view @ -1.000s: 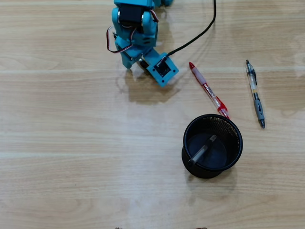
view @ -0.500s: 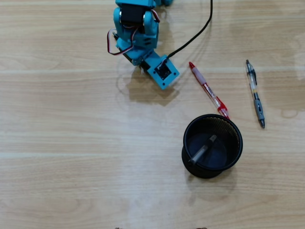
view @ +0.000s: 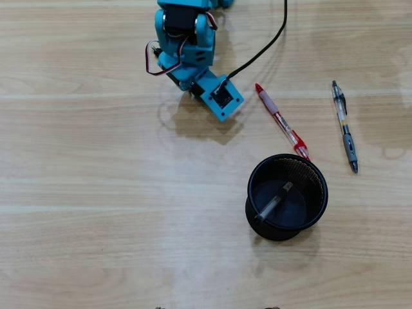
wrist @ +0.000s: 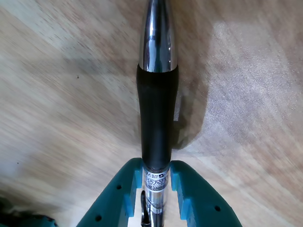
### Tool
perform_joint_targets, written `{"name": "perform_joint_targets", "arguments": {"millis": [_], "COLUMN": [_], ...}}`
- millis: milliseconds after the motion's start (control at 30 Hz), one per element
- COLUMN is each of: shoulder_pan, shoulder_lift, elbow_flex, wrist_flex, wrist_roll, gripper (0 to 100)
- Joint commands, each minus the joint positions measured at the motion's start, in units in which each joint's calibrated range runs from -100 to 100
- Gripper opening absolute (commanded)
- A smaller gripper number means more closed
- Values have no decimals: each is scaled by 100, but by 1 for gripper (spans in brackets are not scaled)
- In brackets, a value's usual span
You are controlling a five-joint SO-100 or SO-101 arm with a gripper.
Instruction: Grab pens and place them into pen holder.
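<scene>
In the wrist view the teal fingers (wrist: 156, 189) clamp a black-grip pen (wrist: 157, 118) with a chrome tip; its barrel print is too small to read. Overhead, one pen (view: 273, 201) lies inside the pen holder (view: 320, 193), while a red pen (view: 281, 120) and a grey pen (view: 344, 125) lie on the bench (view: 96, 193).

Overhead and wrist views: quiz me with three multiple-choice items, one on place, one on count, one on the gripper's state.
1. Where does the red pen lie in the overhead view?
A. inside the pen holder
B. on the table, its lower end near the holder's rim
C. under the arm

2. How many pens lie loose on the table?
A. two
B. four
C. none

3. The gripper is:
A. open and empty
B. shut on a pen
C. out of view

Answers:
1 B, it slants down toward the pen holder.
2 A, the red pen and the grey pen.
3 B, the wrist view shows the fingers clamping the black-grip pen.
</scene>
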Motion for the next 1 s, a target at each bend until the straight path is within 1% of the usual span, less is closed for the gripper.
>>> {"name": "perform_joint_targets", "arguments": {"millis": [0, 133, 267, 367, 633, 733, 833, 967], "shoulder_pan": [-60, -28, -68, -68, -84, -76, -237, -657], "shoulder_lift": [-165, -165, -165, -174, -182, -250, -318, -706], "elbow_flex": [13, 357, 901, 1245, 1272, 1245, 674, -1010], "wrist_flex": [-87, -251, -1041, -1385, -1342, -1334, -1205, -629], "wrist_roll": [16, 0, -5, -5, -21, -209, -298, -318], "gripper": [2, 3, 3, 3, 2, 2, 2, 2]}}
